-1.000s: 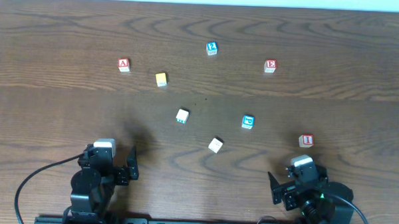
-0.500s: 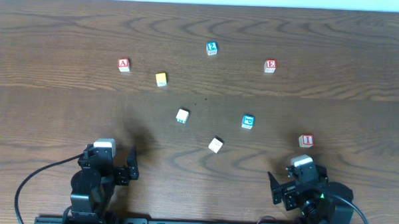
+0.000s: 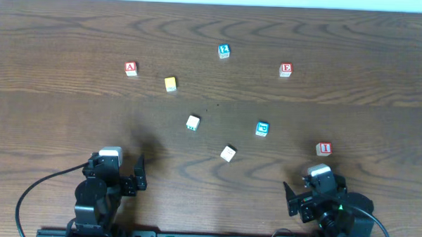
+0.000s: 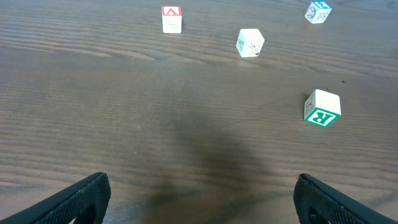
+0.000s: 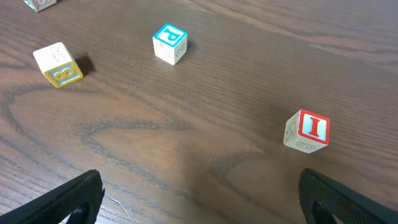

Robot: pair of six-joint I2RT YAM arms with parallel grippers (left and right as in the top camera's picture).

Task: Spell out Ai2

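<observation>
Red-edged I cube [image 5: 307, 130] on woodgrain table [image 5: 205, 81].

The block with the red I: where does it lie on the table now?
Overhead, the I block lies on the right side, just ahead of the right arm, with the blue P block its nearest neighbour, to the left.

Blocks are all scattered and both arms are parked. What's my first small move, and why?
Probably move the right gripper first. The I is a needed letter, sits on that arm's side, and lies ahead in the right wrist view, with the fingers open and empty. The A sits nearer the left gripper, for later.
</observation>
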